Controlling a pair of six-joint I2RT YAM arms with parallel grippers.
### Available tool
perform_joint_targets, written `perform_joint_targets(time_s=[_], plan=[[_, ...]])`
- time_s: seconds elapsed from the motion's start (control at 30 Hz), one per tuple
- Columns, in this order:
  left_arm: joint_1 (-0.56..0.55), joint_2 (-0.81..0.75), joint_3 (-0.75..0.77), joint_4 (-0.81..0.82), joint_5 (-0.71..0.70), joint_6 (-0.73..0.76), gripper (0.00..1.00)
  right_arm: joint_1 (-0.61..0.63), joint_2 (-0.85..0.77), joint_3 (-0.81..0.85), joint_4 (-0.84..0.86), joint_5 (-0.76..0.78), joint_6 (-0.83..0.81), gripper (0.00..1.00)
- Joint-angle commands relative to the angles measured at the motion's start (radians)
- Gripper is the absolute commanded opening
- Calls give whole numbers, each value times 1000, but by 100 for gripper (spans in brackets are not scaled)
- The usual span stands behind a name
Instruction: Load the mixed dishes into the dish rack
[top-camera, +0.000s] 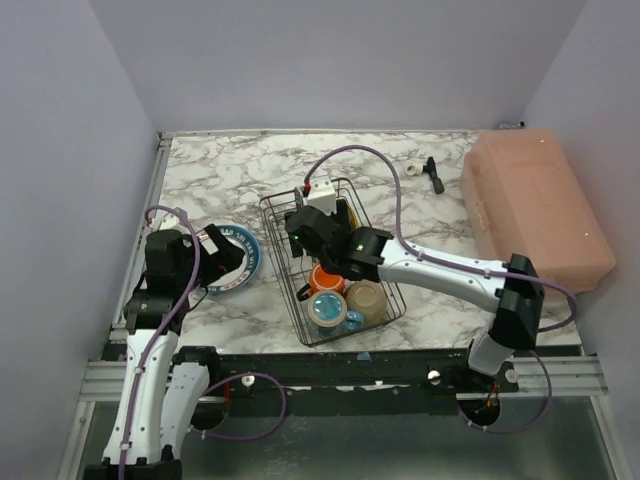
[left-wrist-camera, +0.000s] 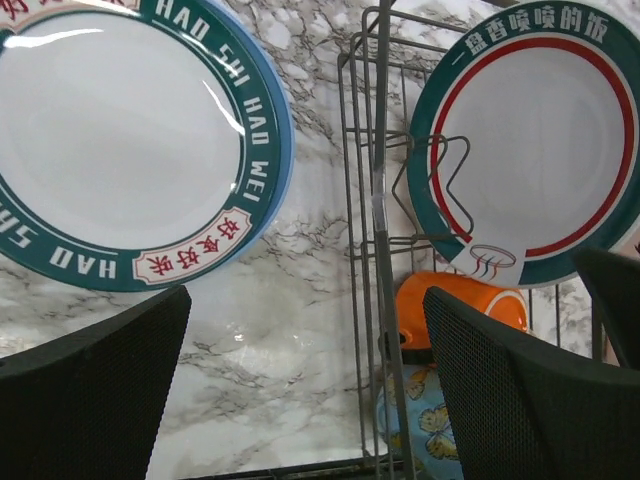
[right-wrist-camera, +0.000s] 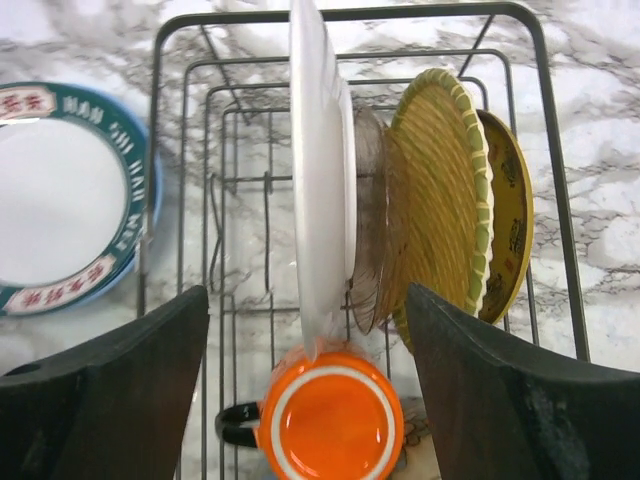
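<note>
**Right gripper** (right-wrist-camera: 305, 300): jaws spread wide, grasping nothing. It hangs over the black thin-wire dish rack (top-camera: 330, 262). Its fingers (right-wrist-camera: 100, 400) sit on either side of a green-rimmed white plate (right-wrist-camera: 320, 180) that stands on edge in the tines. No contact is visible.

**Left gripper** (left-wrist-camera: 305, 300): jaws equally wide, empty. It hangs well above the table, over a blue-edged white plate with a teal lettered band (left-wrist-camera: 130, 140). That plate lies flat on the table outside the rack.

**Room:** plain pale walls (top-camera: 330, 60) on three sides.

**Surface:** grey-veined white marble table (top-camera: 230, 170).

**Large pink box** (top-camera: 535, 205): at the right edge, well apart from the rack.

**Rack:** centre of the table, towards the near edge.

**Rack contents:**
- Beside the green-rimmed plate, all upright: a translucent pinkish plate (right-wrist-camera: 367, 220), a yellow woven-pattern plate (right-wrist-camera: 440, 200) and a small yellow dark-rimmed plate (right-wrist-camera: 510, 210).
- At the near end: an orange mug (right-wrist-camera: 330, 425), a blue mug (top-camera: 328, 312) and a pale bowl (top-camera: 367, 300).

**Small black tool** (top-camera: 433, 172): on the table near the far edge.
</note>
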Motion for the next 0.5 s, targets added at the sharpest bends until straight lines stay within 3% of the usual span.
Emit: perform_joint_targets(time_s=[0.0,0.2,0.33,0.47], plan=[[70,53,-43,-11,35,-173,99,2,-162,-121,123,-197,-71,86],[297,167,-167,20,181,-258,98,2,-393,-322,288,-365,-69,98],[421,211,-260,58,240,-330,92,3,-496,-414,325,-349,-63,98],[462,204,-326,124,189,-404,89,4,-553,-477,345,-335,-62,99]])
